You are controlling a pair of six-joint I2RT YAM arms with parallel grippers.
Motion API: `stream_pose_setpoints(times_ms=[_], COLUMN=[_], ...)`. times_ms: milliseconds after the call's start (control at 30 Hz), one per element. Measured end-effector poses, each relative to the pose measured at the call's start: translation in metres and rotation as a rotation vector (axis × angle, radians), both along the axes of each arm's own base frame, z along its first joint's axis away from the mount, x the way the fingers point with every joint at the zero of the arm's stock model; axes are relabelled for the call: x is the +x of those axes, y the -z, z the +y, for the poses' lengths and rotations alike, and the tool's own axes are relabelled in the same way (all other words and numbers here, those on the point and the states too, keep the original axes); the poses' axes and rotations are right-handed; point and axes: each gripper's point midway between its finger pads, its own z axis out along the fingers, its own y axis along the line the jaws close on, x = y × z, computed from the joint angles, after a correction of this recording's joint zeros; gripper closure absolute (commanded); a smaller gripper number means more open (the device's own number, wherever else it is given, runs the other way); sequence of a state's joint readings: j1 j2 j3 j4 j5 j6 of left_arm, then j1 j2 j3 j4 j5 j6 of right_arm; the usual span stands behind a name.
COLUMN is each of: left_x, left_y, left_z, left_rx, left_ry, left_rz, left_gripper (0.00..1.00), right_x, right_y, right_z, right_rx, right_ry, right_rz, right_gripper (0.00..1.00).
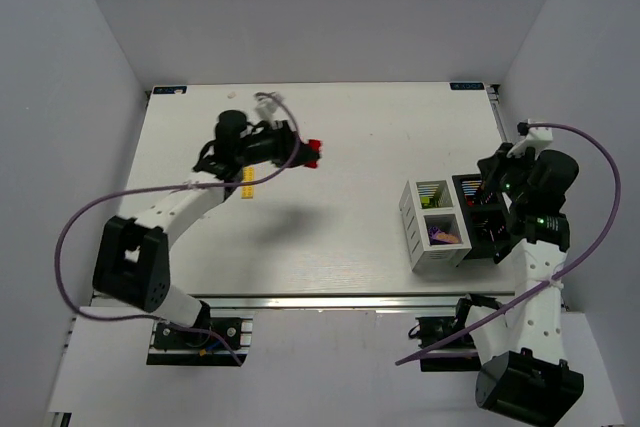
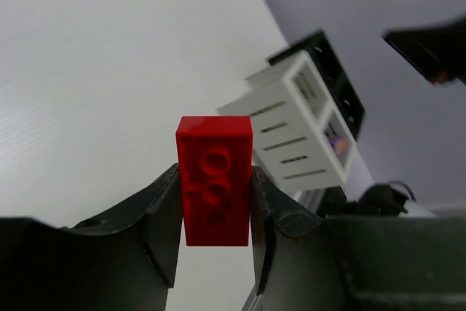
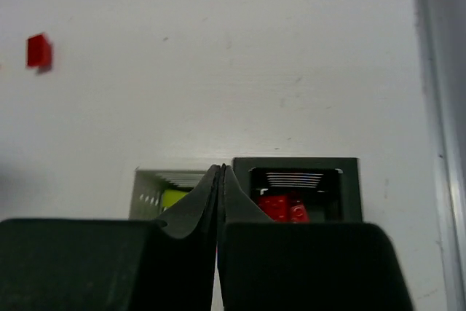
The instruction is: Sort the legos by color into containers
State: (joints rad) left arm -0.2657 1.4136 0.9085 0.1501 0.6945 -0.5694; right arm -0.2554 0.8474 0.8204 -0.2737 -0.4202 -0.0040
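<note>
- My left gripper [image 1: 306, 153] [image 2: 215, 205]: fingers pinching a red brick [image 1: 315, 152] [image 2: 215, 180] [image 3: 38, 50] by its long sides. Underside holes face my wrist, and the brick is up off the table [image 1: 370, 127].
- The containers [image 1: 412, 229] [image 2: 287, 136] [image 3: 295, 164] are well ahead of that gripper and off to its right, with the slatted white side turned toward it.
- A yellow brick [image 1: 249, 184] lies on the table behind the left gripper, just beside my forearm.
- My right gripper [image 1: 488, 199] [image 3: 220, 180]: fingers pressed together with nothing between them, hanging over the containers.
- Under the right fingertips is the wall between two compartments.
- To the left of the tips, the white compartment [image 3: 145, 180] shows a lime green brick [image 3: 173, 198].
- To the right of the tips, the black compartment [image 3: 349, 180] holds red bricks [image 3: 280, 207].
- The white compartment nearest my right base holds the purple piece [image 1: 438, 234], with something orange beside it.
- The pinched red brick sits far to the left of the right gripper.
</note>
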Motion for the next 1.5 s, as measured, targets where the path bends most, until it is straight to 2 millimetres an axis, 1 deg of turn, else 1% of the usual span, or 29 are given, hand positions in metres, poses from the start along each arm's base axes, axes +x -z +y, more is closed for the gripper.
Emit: stream_pose_setpoints(times_ms=[33,133,167,233,333,400,433,500,567,633,767,900,1033,1333,1500], left_x=[-0.003,-0.010,-0.010,-0.013,-0.012,-0.004,-0.001,0.002,0.003,0.006,0.008,0.001,-0.010,-0.047,-0.059], left_y=[-0.012,-0.042,-0.049,-0.056,-0.060,-0.067,-0.066,-0.062,-0.052,-0.046,-0.033,-0.022,-0.015,-0.019,-0.019], left_z=[-0.029,-0.104,-0.125,-0.162,-0.216,-0.252,-0.269,-0.298,-0.321,-0.344,-0.375,-0.391,-0.401,-0.419,-0.424], left_rx=[-0.014,-0.053,-0.061,-0.068,-0.070,-0.088,-0.094,-0.107,-0.113,-0.133,-0.172,-0.193,-0.195,-0.225,-0.230], left_ry=[0.086,0.283,0.322,0.394,0.466,0.488,0.497,0.512,0.530,0.539,0.551,0.553,0.570,0.632,0.656], left_rz=[-0.039,-0.157,-0.196,-0.271,-0.353,-0.428,-0.460,-0.516,-0.548,-0.583,-0.629,-0.656,-0.667,-0.708,-0.714], left_gripper=[1.00,1.00,1.00,1.00,1.00,1.00,1.00,1.00,1.00,1.00,1.00,1.00,1.00,1.00,1.00], right_x=[0.003,0.008,0.009,0.008,0.005,0.004,0.003,0.002,0.001,0.000,0.000,0.000,0.000,-0.002,-0.004], right_y=[-0.002,-0.008,-0.010,-0.011,-0.009,-0.008,-0.007,-0.005,-0.003,-0.002,0.000,0.004,0.004,0.006,0.005], right_z=[-0.010,-0.042,-0.052,-0.071,-0.087,-0.096,-0.098,-0.104,-0.106,-0.107,-0.109,-0.111,-0.110,-0.111,-0.112], right_rx=[-0.002,-0.008,-0.010,-0.011,0.001,0.010,0.015,0.022,0.030,0.037,0.049,0.063,0.077,0.103,0.117], right_ry=[0.060,0.230,0.285,0.379,0.461,0.495,0.504,0.521,0.521,0.518,0.507,0.495,0.470,0.443,0.428], right_rz=[-0.008,-0.028,-0.038,-0.055,-0.062,-0.067,-0.067,-0.067,-0.065,-0.064,-0.068,-0.059,-0.060,-0.053,-0.059], right_gripper=[1.00,1.00,1.00,1.00,1.00,1.00,1.00,1.00,1.00,1.00,1.00,1.00,1.00,1.00,1.00])
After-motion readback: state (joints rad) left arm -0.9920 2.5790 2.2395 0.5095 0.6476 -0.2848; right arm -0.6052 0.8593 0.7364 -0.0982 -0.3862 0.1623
